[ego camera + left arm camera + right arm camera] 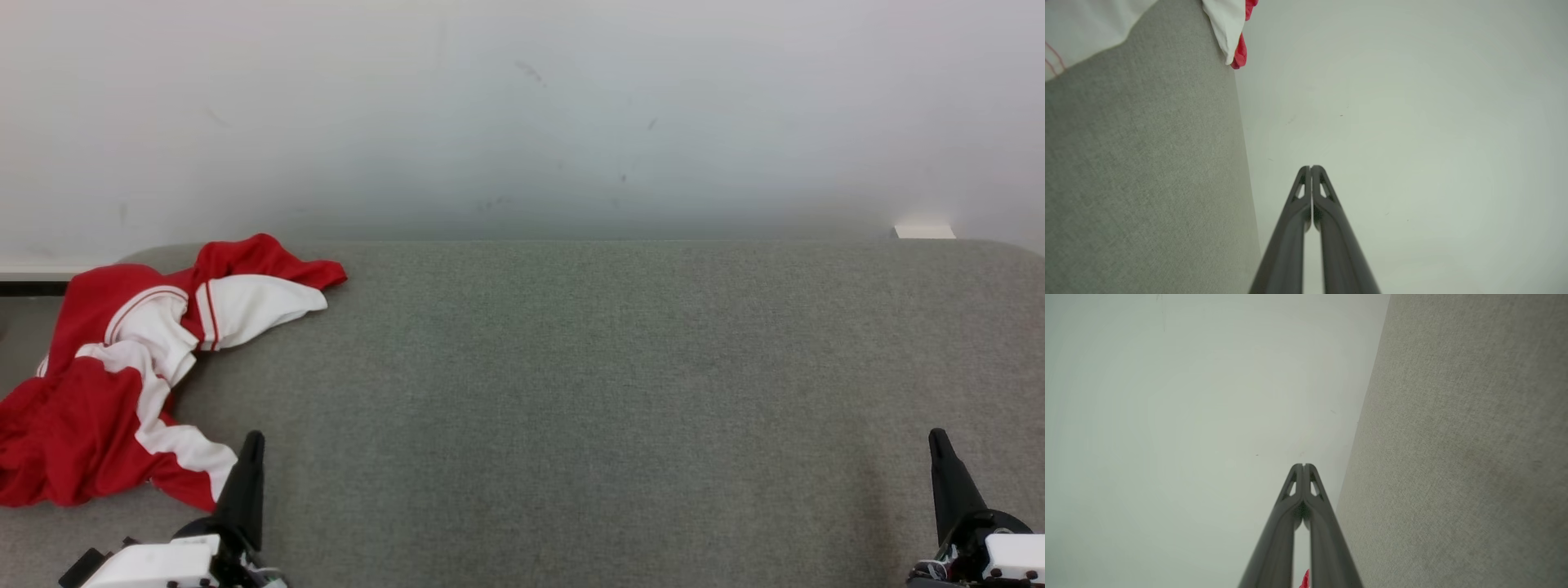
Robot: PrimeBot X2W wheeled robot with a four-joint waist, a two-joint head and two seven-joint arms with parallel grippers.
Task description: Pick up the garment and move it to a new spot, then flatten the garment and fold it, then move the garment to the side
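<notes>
The crumpled red-and-white fabric garment [114,384] lay on the grey felt table [612,392] at ten o'clock of the left claw [251,445], just beside it, well apart from the right claw [939,443]. Both claws were closed, empty.

Garment [98,392] soft matt cloth; tabletop [612,392] rough woven fabric, perhaps felt.

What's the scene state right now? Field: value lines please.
surface: grey felt-covered table
garment: crumpled red and white fabric garment, at the table's left end, not yet flattened or folded
left pincer: shut, empty, beside the garment's near edge
right pincer: shut, empty, lower right in the head view
background: pale scuffed wall behind the table
</notes>
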